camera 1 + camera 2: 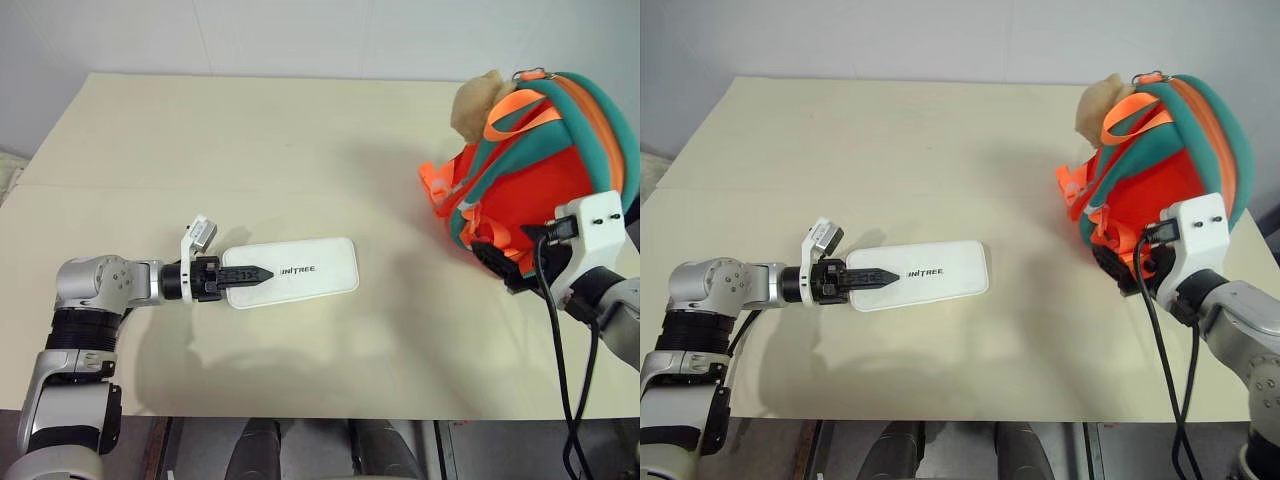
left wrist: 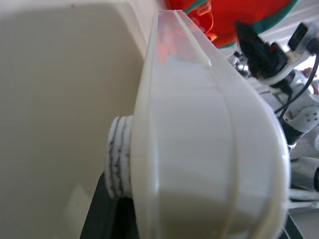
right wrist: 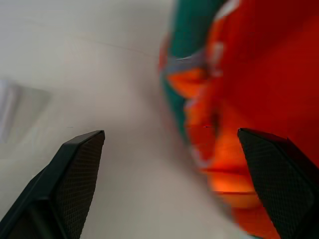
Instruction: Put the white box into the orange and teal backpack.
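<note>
Now one box (image 1: 298, 271) is lying flat on the desk (image 1: 250, 150) at about seven o'clock, its near end being pinched by the left pincer (image 1: 250, 274). One backpack (image 1: 540, 150), with one plush toy (image 1: 476, 103) on top, is sitting at two o'clock. Beside its lower edge, the right pincer (image 3: 169, 174) is hovering, fingers (image 3: 79, 164) spread wide.

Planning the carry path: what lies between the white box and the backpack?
Only bare table separates the white box from the backpack, in the eye views.
</note>
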Controlling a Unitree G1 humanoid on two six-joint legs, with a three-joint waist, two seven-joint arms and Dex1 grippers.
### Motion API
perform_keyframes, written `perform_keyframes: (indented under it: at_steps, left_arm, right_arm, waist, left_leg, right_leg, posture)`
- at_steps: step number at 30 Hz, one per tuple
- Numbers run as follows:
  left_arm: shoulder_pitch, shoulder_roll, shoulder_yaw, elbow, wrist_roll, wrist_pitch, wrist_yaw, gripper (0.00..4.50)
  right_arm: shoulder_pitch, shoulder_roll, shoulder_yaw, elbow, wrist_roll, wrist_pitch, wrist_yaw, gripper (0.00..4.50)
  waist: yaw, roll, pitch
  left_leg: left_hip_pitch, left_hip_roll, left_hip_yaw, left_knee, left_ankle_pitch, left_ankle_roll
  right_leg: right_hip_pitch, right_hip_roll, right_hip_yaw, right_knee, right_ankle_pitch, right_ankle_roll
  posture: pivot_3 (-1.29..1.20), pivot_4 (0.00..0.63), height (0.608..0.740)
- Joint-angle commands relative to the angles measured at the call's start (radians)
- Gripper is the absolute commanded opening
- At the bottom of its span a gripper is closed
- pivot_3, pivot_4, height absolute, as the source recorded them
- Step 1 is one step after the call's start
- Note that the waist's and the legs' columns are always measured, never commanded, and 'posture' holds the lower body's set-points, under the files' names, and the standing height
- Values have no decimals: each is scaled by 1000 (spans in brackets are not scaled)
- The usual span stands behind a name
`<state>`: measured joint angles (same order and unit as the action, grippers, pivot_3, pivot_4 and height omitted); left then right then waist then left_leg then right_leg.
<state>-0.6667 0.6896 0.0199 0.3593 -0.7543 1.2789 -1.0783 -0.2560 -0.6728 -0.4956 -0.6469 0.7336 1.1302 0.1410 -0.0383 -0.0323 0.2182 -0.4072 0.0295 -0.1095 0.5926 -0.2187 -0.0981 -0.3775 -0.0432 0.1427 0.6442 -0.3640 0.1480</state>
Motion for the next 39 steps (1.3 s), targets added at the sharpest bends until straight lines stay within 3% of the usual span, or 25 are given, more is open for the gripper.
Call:
perform_keyframes:
  at_steps: [1, 6, 14, 26, 28, 33, 36, 39]
  left_arm:
    - [-26, -12, -12, -10, 11, -31, -31, 1254]
    - [-33, -33, -11, 2, 22, -62, -35, 1254]
    - [25, -47, 38, -7, 17, -84, -14, 1254]
    - [72, -77, 135, -47, 4, -100, 63, 1254]
    - [77, -75, 149, -56, -2, -95, 70, 1254]
    - [68, -34, 180, -50, 6, -97, 72, 1254]
    - [66, 34, 204, -36, 14, -127, 39, 1254]
    - [66, 97, 238, -26, 9, -150, 16, 1254]
  right_arm:
    - [-80, 48, 71, 61, -104, -87, -86, 4500]
    - [-279, 181, 144, 269, -171, -212, -114, 4500]
    - [-455, 263, 275, 629, -358, -485, -83, 4500]
    - [-471, 327, 303, 752, -386, -694, 35, 532]
    - [-470, 345, 302, 750, -364, -721, 74, 137]
    - [-454, 359, 340, 604, -175, -628, 309, 132]
    - [-422, 327, 329, 462, 44, -471, 456, 132]
    - [-408, 283, 290, 368, 289, -288, 502, 132]
  waist:
    - [-3, 0, 0]
    - [-15, 0, 0]
    - [-20, 1, 0]
    - [-24, 1, 0]
    - [-25, 1, 0]
    - [-30, 1, 0]
    - [-45, 1, 0]
    - [-51, 1, 1]
  left_leg:
    - [0, 0, 0, 0, 1, 0]
    - [0, 0, 0, -1, 1, -1]
    - [-1, 0, 0, -5, 2, -1]
    - [0, 0, -1, -1, 3, -2]
    - [0, 0, -1, -1, 3, -3]
    - [0, 0, -1, -2, 3, -3]
    - [0, 1, -1, -3, 3, -3]
    - [0, 2, -1, -5, 3, -3]
  right_leg:
    - [0, 0, 0, 0, 0, 0]
    - [0, 0, 0, 1, 1, 0]
    - [-4, 0, 0, 1, -1, -1]
    - [-4, 1, 0, 9, -1, -1]
    - [-5, 1, 0, 10, -1, -1]
    - [-5, 1, 0, 10, -1, -1]
    - [-5, 1, -1, 10, -1, -1]
    - [-6, 1, -1, 9, -1, -1]
  posture:
    - [0, 150, 740]
    - [0, 150, 740]
    - [0, 150, 740]
    - [0, 150, 740]
    - [0, 150, 740]
    - [0, 150, 740]
    - [0, 150, 740]
    - [0, 150, 740]
